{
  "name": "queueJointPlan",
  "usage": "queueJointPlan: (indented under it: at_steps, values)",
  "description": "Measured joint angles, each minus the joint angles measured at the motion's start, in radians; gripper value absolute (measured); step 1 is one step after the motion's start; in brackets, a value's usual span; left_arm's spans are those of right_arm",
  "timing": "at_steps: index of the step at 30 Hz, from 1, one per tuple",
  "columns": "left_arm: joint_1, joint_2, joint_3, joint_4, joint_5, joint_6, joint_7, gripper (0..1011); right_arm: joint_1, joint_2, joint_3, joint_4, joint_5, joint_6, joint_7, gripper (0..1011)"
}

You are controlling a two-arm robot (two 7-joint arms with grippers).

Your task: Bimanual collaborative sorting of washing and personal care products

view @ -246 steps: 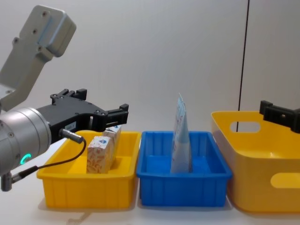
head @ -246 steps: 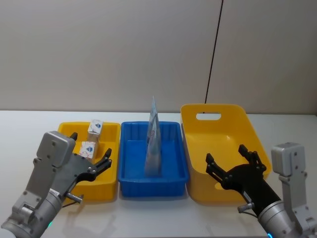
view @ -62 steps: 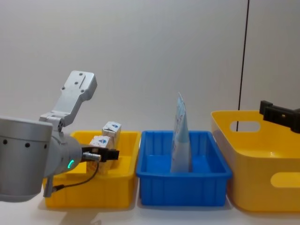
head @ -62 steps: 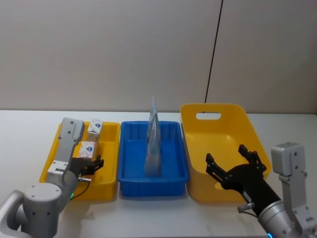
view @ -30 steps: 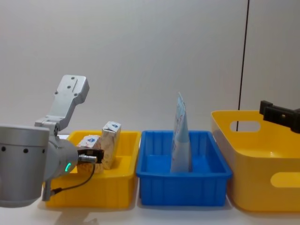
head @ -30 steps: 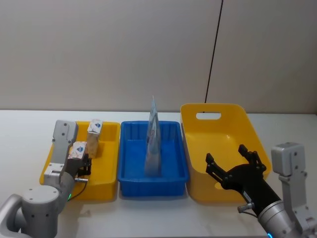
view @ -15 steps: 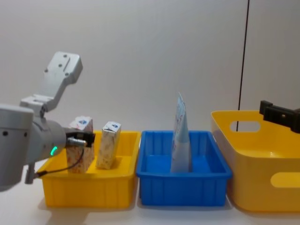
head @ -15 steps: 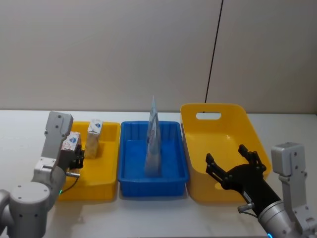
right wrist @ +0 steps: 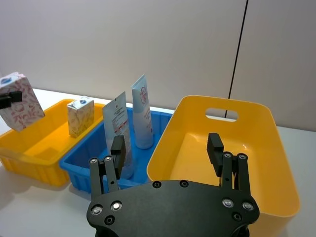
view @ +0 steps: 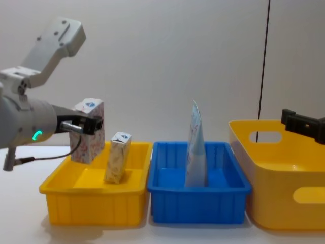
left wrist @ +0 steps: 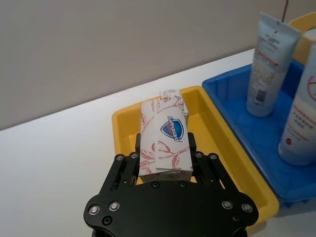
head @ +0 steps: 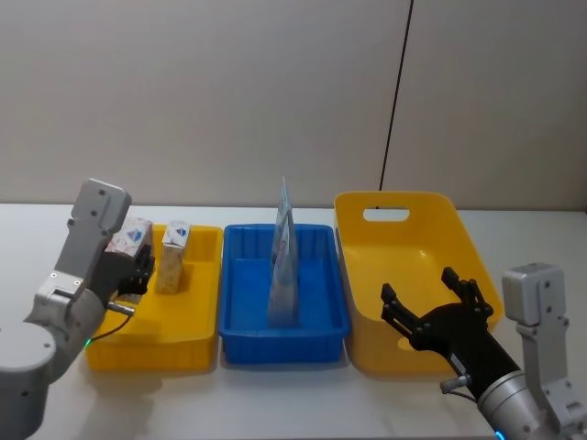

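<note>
**left hand has a carton in the air over the yellow bin**

the left hand is clamped on a carton, fingers pressing its two narrow sides about halfway up, the blue mark on top facing up. the carton hangs a little tilted above the far left end of the yellow bin, clear of the bin floor. a second carton stands upright inside that bin, just beside the first and not touching it.

by the look of it this is thin card around a solid bar: light, stiff enough to hold its shape, but the walls would dent under a hard squeeze. the printed faces look smooth, so a mid-height pinch across the narrow sides, as here, seems the safe hold.

two squeeze tubes stand tall in the blue bin. they look soft and top-light, likely to fold or tip; lower down, where they are fuller, is the place to take them.

the right hand hovers spread wide, gripping nothing, at the near wall of the big bin on the desk.
</note>
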Motion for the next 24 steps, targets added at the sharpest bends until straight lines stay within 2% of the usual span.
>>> queueJointPlan:
  at_steps: [14,24]
  values:
    - [0.026,0.104,0.007,-0.128,-0.039,0.003,-0.183,400,0.000,0.000,0.000,0.000,0.000,0.000,0.000,1000]
    - [0.037,0.188,0.014,-0.190,-0.089,-0.031,-0.337,400,0.000,0.000,0.000,0.000,0.000,0.000,0.000,1000]
